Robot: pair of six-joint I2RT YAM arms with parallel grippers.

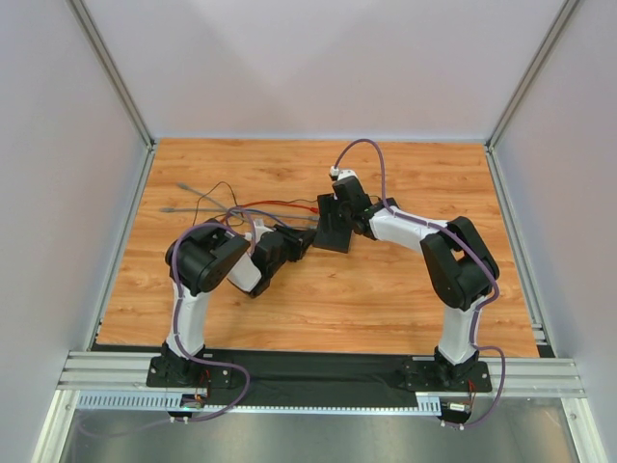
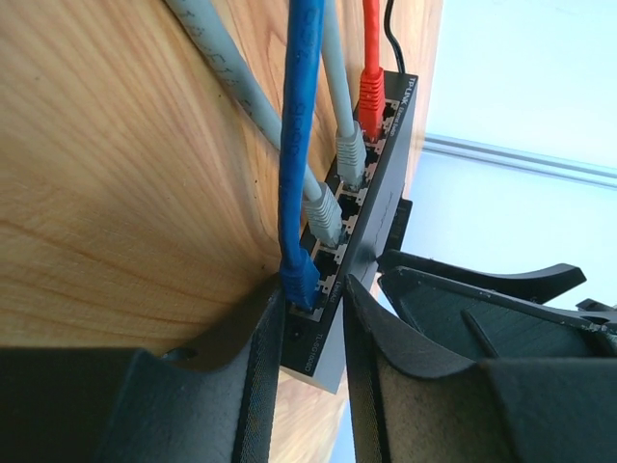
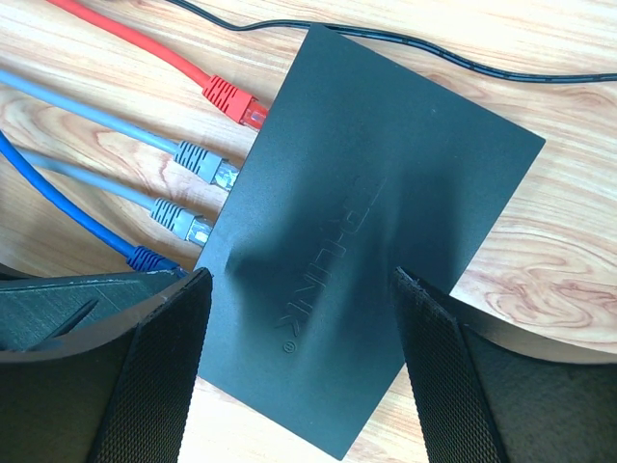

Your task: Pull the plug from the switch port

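**Switch (image 1: 335, 230) flat near the middle of the tabletop (image 1: 386, 299); blue plug (image 2: 299, 280) seated at the end of its port row.**
I find the left gripper (image 2: 313, 289) with its fingers set close on either side of that plug; I cannot tell whether they bear on it. The right gripper (image 3: 301, 285) stands spread over the switch's top face.

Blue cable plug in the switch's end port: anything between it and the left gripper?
Nothing visible. The left gripper has a finger on each side of the blue cable plug in the flat matte-black switch; the neighbouring grey plug sits beyond them.
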